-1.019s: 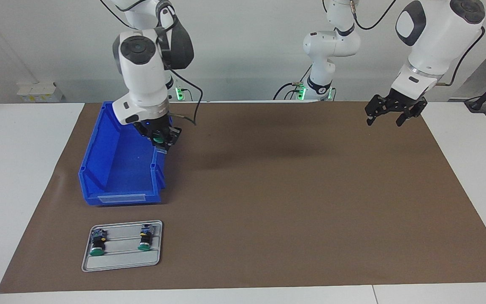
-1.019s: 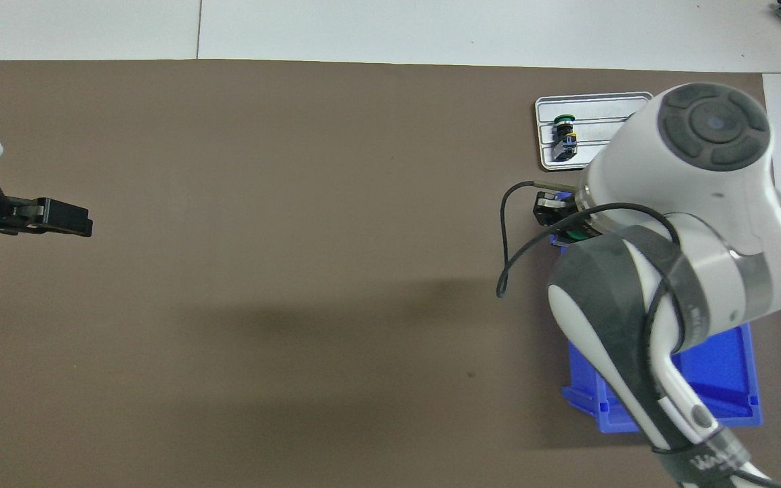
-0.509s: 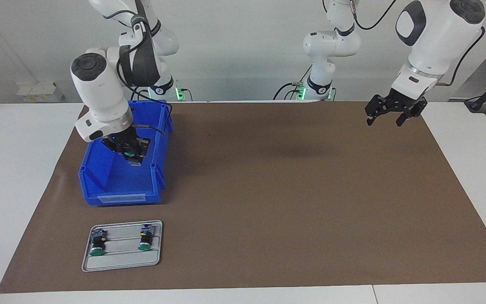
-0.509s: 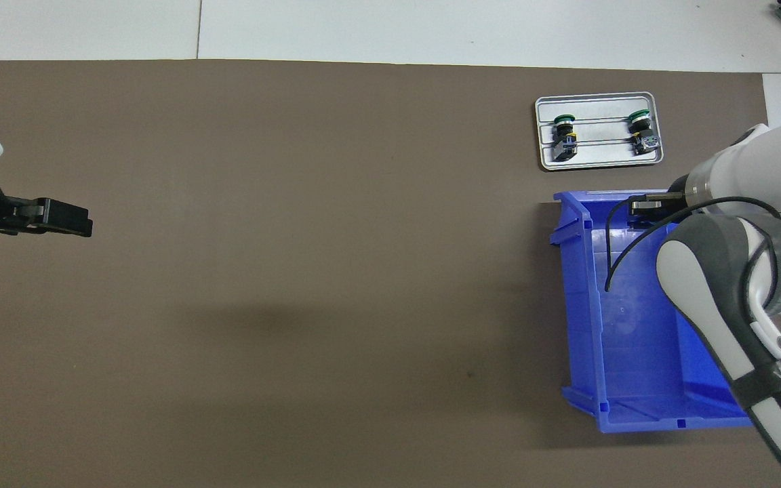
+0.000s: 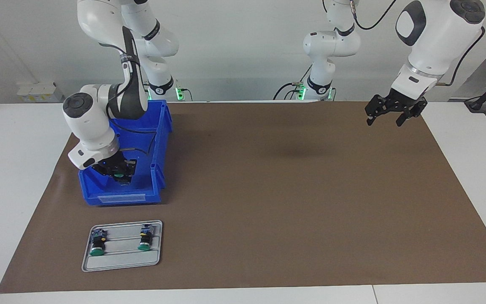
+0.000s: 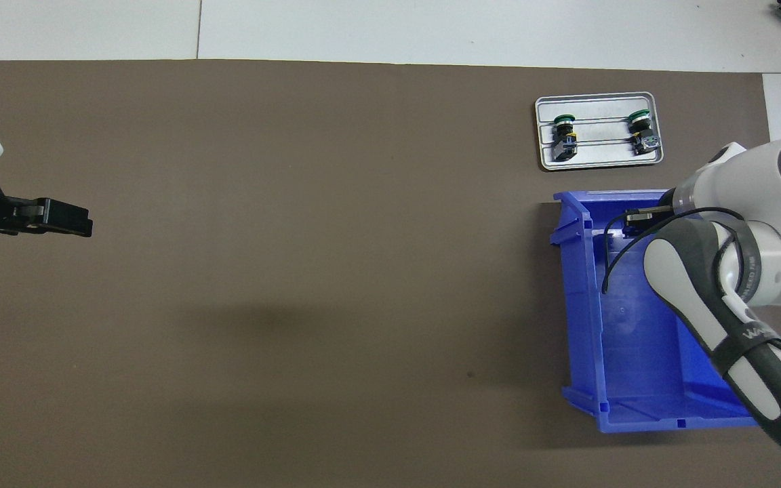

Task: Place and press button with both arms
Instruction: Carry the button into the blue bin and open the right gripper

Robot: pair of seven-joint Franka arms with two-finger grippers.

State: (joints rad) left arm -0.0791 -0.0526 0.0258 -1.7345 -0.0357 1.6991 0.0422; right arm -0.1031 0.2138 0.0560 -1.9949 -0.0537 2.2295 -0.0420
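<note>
I have the button [image 5: 118,173] clenched in the right gripper [image 5: 119,176], over the blue bin [image 5: 121,196].
Left gripper [image 5: 384,116] waits at two o'clock over the surface, jaws released.

My two arms [image 5: 433,38] are glossy white, built of rounded segments with dark grey round caps on the joints and dark grey panels along some links. Black cables loop beside the right arm [image 5: 99,122] and trail off the left one. Each ends in a black pincer of angular links. Green lights glow at both bases. One dark forearm band carries white lettering I cannot read.
</note>
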